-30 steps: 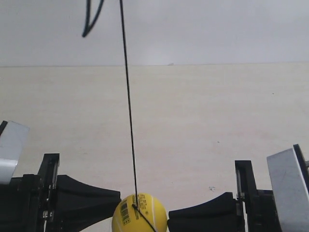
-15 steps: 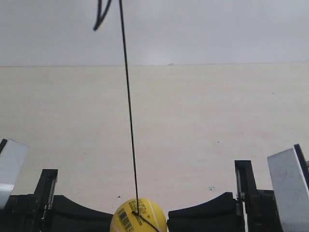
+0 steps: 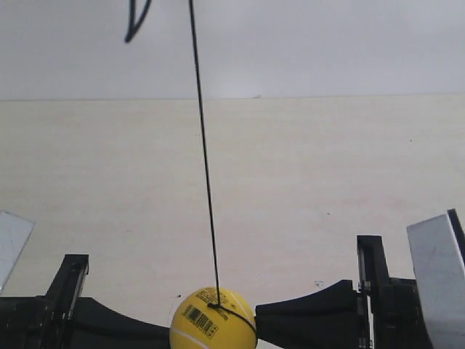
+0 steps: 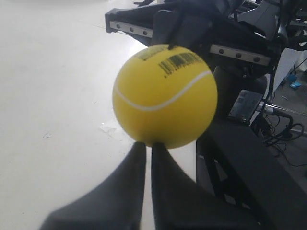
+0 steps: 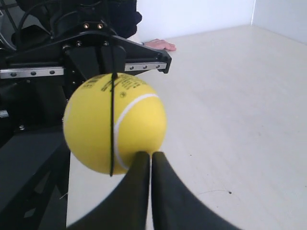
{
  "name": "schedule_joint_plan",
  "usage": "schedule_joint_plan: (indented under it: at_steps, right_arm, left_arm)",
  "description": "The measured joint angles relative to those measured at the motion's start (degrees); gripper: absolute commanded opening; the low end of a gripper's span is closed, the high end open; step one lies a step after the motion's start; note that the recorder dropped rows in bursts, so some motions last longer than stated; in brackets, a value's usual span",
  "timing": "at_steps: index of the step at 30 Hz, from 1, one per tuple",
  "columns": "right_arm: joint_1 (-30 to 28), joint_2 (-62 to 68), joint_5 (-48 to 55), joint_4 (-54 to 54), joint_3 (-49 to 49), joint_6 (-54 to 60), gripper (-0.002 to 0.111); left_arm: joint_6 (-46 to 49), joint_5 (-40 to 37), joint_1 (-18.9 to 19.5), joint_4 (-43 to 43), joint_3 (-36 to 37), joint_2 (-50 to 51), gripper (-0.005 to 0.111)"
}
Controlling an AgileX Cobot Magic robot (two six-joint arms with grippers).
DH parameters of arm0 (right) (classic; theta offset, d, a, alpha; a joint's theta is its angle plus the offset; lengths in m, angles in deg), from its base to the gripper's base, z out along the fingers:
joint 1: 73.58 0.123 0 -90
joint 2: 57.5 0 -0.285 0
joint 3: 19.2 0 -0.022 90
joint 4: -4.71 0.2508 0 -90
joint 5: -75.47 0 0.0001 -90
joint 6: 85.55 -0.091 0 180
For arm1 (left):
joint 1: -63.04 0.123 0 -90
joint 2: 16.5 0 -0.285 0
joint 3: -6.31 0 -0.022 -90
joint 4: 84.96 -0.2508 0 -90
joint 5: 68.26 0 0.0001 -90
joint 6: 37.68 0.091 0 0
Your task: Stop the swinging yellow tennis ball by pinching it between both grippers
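The yellow tennis ball (image 3: 213, 323) hangs low at the front on a thin black string (image 3: 205, 160), its barcode facing the exterior view's left. Both matte black grippers are shut and press their blunt tips against opposite sides of the ball. In the left wrist view, the left gripper (image 4: 144, 145) touches the tennis ball (image 4: 165, 96) under the pale seam. In the right wrist view, the right gripper (image 5: 150, 155) touches the tennis ball (image 5: 115, 129) beside the string (image 5: 112, 129). The exterior view shows one gripper (image 3: 164, 336) at the ball's left and the other gripper (image 3: 260, 321) at its right.
The pale wooden table (image 3: 327, 182) runs back to a white wall. A loose black cable loop (image 3: 135, 25) dangles at the top. White-grey blocks (image 3: 438, 280) sit on the arms. What looks like a hand (image 5: 160, 45) rests at the table's edge. Cables (image 4: 288, 81) lie beyond the table's side.
The string and ball have shifted slightly right. The arm at the exterior view's left has sunk lower in the picture. The other arm has barely moved.
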Motion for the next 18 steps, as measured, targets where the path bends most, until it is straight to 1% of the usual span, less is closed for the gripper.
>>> schedule_joint_plan:
  at_steps: [8, 14, 18]
  right_arm:
    - [0.0, 0.0, 0.2, 0.0, 0.0, 0.0, 0.0]
    - [0.0, 0.0, -0.1, -0.9, 0.0, 0.0, 0.0]
    - [0.0, 0.0, -0.2, -1.4, 0.0, 0.0, 0.0]
  left_arm:
    - [0.3, 0.0, 0.0, 0.0, 0.0, 0.0, 0.005]
    - [0.4, -3.9, 0.0, 1.6, 0.0, 0.0, 0.005]
    - [0.4, -4.9, 0.0, 2.3, 0.0, 0.0, 0.005]
